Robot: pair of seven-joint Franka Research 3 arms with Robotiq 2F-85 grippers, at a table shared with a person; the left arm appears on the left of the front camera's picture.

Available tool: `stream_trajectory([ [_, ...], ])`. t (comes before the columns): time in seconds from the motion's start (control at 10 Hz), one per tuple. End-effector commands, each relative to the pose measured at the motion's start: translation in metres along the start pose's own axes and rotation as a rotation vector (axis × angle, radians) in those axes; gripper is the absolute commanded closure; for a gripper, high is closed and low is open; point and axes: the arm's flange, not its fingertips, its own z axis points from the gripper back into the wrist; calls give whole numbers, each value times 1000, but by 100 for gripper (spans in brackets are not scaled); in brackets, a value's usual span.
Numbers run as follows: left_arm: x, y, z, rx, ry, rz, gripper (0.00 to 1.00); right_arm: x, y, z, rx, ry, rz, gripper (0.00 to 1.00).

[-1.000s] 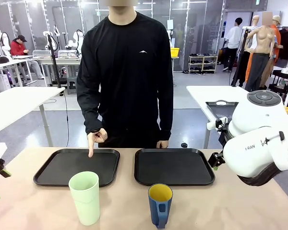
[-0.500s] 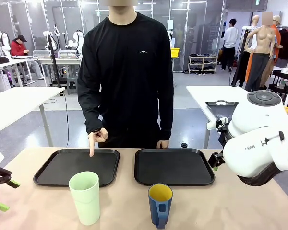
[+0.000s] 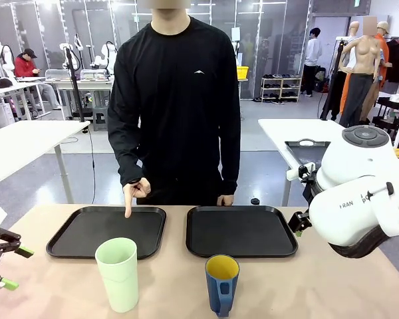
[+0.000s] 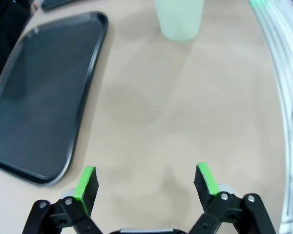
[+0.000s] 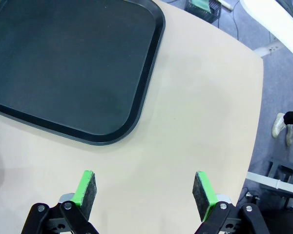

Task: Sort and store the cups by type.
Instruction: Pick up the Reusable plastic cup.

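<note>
Far left, left tool [image 3: 17, 268] open and empty above the table [image 3: 306, 286]; next, pale green tumbler [image 3: 118, 274] upright just in front of the left tray [image 3: 86, 232], a person's hand [image 3: 134, 191] pointing down at that tray's far edge. Then blue mug [image 3: 221, 284], yellow inside, upright in front of the right tray [image 3: 243, 232]. Far right, right tool [image 5: 144, 187] open and empty over bare table beside that tray's corner.

The tall plastic tumbler [image 3: 118, 274] is plain pale mint-green. The short handled mug [image 3: 221, 284] is dark blue, yellow inside; its handle looks blue, though shadowed. The flat rectangular left tray [image 3: 86, 232] and right tray [image 3: 243, 231] are black, the desk [image 3: 306, 286] plain beige.
</note>
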Motion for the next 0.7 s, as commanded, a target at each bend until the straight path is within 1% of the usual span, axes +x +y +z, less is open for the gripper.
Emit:
stream_trajectory([
  [0.0,-23,-4,-16,-3,-228,14,0,0,0,-1,1,-1,-3,0],
  [0.1,-26,-6,-23,-6,-297,1,0,0,0,-1,1,-1,-3,0],
  [0.2,-25,-11,-29,17,-364,4,0,0,0,-1,1,-1,-3,0],
  [0.3,-26,-15,-34,16,-380,27,0,0,0,-1,1,-1,-3,0],
  [0.4,-24,-19,-38,32,-426,34,0,0,0,-1,1,-1,-3,0],
  [0.6,-23,-9,-36,51,-450,62,0,0,0,-1,1,-1,-3,0],
])
